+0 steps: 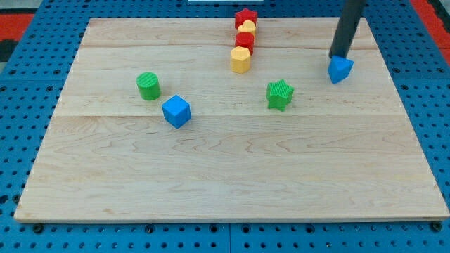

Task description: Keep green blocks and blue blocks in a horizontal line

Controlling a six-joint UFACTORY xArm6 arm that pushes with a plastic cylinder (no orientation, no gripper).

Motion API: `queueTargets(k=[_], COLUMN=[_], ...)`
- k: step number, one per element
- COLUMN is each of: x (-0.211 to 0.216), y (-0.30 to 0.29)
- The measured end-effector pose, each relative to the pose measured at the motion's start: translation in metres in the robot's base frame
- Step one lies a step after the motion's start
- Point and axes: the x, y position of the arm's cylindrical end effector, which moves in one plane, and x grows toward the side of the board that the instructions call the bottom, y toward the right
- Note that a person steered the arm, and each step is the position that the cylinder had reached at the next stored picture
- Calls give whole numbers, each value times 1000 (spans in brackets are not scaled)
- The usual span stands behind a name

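Desk: a pale wooden board filling most of the frame, resting on a blue pegboard surface.
Green cylinder: left of centre, upper half of the frame, standing upright.
Blue cube: just beside the green cylinder, to its lower right, apart from it.
Yellow hexagonal block: upper centre, the lowest piece of a short column running toward the view's top.
Red cylinder: directly above the yellow hexagonal block, touching it.
Yellow block: next up in the column; shape unclear.
Red star: top of the column, at the board's far edge.
Green star: right of centre, below and right of the column, well apart from the other green block.
Blue block: upper right, an angular shape, higher in the frame than the other blue and green blocks.
My tip: upper right, the end of a dark rod coming down from the view's top, touching the top edge of the blue block.
Gripper: the arm carries none, only the rod, so there is nothing to be spread or pressed together.
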Motion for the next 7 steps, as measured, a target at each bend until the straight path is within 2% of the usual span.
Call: queueTargets(k=[1,3,4,7], x=[36,22,19,32], y=[-7,10,-40,-251])
